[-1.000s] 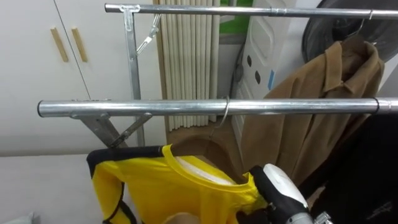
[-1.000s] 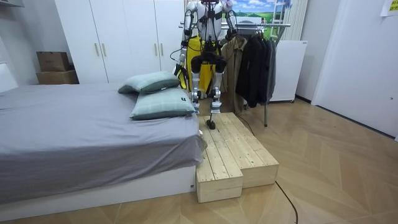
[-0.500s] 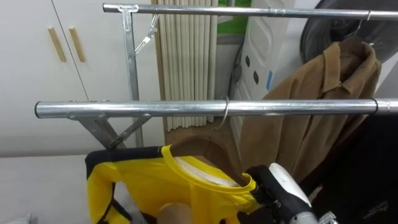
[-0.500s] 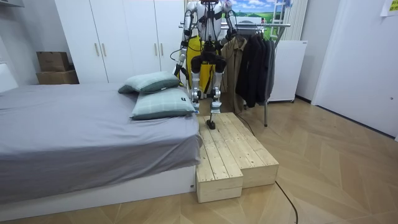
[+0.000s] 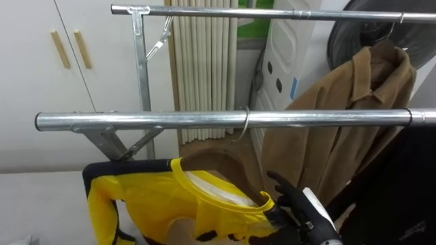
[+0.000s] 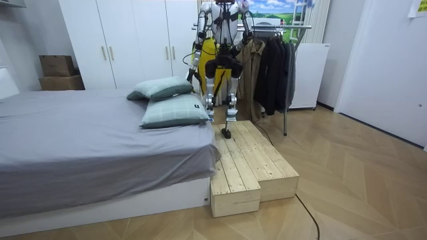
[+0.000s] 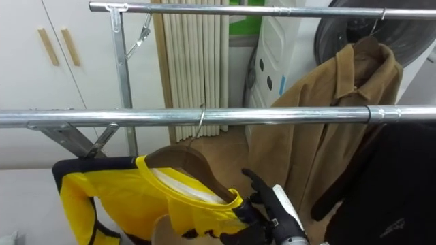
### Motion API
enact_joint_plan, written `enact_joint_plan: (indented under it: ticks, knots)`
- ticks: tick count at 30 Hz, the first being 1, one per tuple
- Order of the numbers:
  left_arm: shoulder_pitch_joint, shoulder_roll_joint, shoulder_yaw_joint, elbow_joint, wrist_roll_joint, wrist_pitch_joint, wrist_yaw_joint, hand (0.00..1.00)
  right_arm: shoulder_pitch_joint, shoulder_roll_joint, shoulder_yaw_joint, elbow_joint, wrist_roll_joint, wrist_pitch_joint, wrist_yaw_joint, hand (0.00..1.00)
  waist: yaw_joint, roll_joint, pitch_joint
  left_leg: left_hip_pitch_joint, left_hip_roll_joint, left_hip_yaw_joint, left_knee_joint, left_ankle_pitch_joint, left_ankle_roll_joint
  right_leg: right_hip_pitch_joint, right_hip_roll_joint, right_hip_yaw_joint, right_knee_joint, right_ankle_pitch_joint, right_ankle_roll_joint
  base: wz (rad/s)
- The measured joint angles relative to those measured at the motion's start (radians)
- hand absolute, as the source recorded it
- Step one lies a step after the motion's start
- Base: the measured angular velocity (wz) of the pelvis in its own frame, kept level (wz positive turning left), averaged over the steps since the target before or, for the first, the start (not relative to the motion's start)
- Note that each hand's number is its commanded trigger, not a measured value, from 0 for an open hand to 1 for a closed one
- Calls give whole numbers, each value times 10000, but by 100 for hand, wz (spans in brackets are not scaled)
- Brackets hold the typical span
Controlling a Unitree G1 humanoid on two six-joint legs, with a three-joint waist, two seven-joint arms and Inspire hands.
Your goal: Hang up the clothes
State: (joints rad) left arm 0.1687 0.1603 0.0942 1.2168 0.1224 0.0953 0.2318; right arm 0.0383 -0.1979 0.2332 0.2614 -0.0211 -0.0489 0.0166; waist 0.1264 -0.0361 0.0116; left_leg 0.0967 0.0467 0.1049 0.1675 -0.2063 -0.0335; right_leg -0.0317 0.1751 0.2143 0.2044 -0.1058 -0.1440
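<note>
While the robot stands on a low wooden platform (image 6: pixel 250 160) facing a clothes rack, its head camera looks at the near rail (image 5: pixel 204 120), a shiny metal bar running across the middle of the eye views. Over this rail sits the thin metal hook (image 5: pixel 245 124) of a wooden hanger (image 5: pixel 216 163), which hangs just below it. A yellow garment (image 5: pixel 157 201) with dark trim is draped on that hanger, its collar round the hanger's neck and its body falling away below the rail and towards the rail's left end.

Below the rail and to the right of the hook, the right hand (image 5: pixel 308 212) comes up from the lower right. Its dark fingers (image 5: pixel 278 182) are spread and loosely straight, one lifted free, the others lying against the right side of the yellow collar. They do not look clamped on the cloth.

Behind the near rail and higher up runs a second metal bar (image 5: pixel 272 12). From it, beyond the near rail's right half, hangs a brown coat (image 5: pixel 347 116). A black garment (image 5: pixel 409 184) hangs at the near rail's right end. A white wardrobe (image 5: pixel 41 82) with wooden handles stands behind the rail's left end.

Seen in the room view, a bed (image 6: pixel 87 147) with a grey cover and two pillows (image 6: pixel 167 100) lies on this side of the rail, towards that view's left.
</note>
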Motion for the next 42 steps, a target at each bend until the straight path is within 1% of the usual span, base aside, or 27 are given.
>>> enact_joint_plan:
  ticks: [3, 4, 9, 12, 15, 17, 25, 30, 32, 33, 35, 42]
  knots:
    - [38, -35, -30, -3, -5, 0, 12, 0, -1, -2, 10, 5, 694, 123, 111, 0, 14, 35, 11, 15, 0, -2, 0, 0, 0, -1, 0, 2, 10, 6, -10, -1]
    - [67, -34, -167, -3, -5, 0, 16, 0, -2, -2, 15, 20, 1015, 174, 174, 0, 12, 37, 10, 25, -1, 1, 0, 0, 0, 5, 0, 3, 15, 12, -21, 0]
    - [252, -42, -218, -7, 10, -18, -22, 0, 0, 31, -41, 375, 2137, 164, 462, 0, -57, 102, 38, 158, -6, -2, -1, 0, 0, 141, -4, 21, 7, -30, -41, 0]
    - [289, -45, -212, -12, 88, -18, -95, 0, 26, 73, -80, 432, 2882, 167, 672, 0, -124, 108, 30, 157, -9, -1, -3, -1, 1, 147, -3, 11, 8, -98, -42, 1]
    - [373, -45, -214, -136, 88, -17, -226, 0, 188, 89, -111, 457, 3294, 171, 697, 0, -124, 166, -11, 158, -9, 1, -1, -1, 0, 165, -4, 7, 6, -99, -60, 3]
    - [485, -49, -214, -206, 89, -18, -273, 0, 284, 98, -102, 506, 3358, 173, 718, 0, -124, 208, -40, 168, -10, 2, 1, -1, 1, 177, -8, -12, 6, -97, -79, 0]
    - [552, -74, -189, -203, 113, -17, -275, 0, 290, 130, -108, 1273, 3360, 173, 664, 0, -119, 180, -56, 186, -5, -2, 1, -1, 0, 206, -2, 14, 19, -141, -147, -1]
    - [571, -80, -188, -203, 122, -17, -279, 0, 277, 130, -204, 1354, 3357, 173, 611, 0, -120, 141, -22, 212, 0, 10, -4, -1, 1, 218, -2, -6, 10, -143, -155, 0]
    - [563, -79, -172, -206, 126, -17, -278, 0, 253, 129, -215, 1468, 3362, 173, 619, 0, -123, 89, 33, 213, 0, 11, -7, -2, 1, 219, 0, 3, 3, -150, -161, 0]
    - [560, -80, -164, -206, 132, -17, -279, 0, 244, 129, -219, 1528, 3363, 173, 629, 0, -124, 79, 42, 212, 1, 11, -7, -2, 2, 219, 1, 4, 2, -152, -160, 0]
    - [547, -107, 36, -207, 268, -19, -288, 0, 238, 127, -291, 1731, 3362, 185, 632, 0, -123, 82, 50, 209, -2, 11, -7, -3, 2, 214, 1, 27, 1, -166, -148, 0]
    - [531, -178, 213, -206, 286, -19, -286, 0, 238, 132, -555, 1998, 3360, 187, 614, 0, -125, 136, 66, 208, -12, 16, -6, -4, 2, 195, -3, 43, 4, -168, -144, 0]
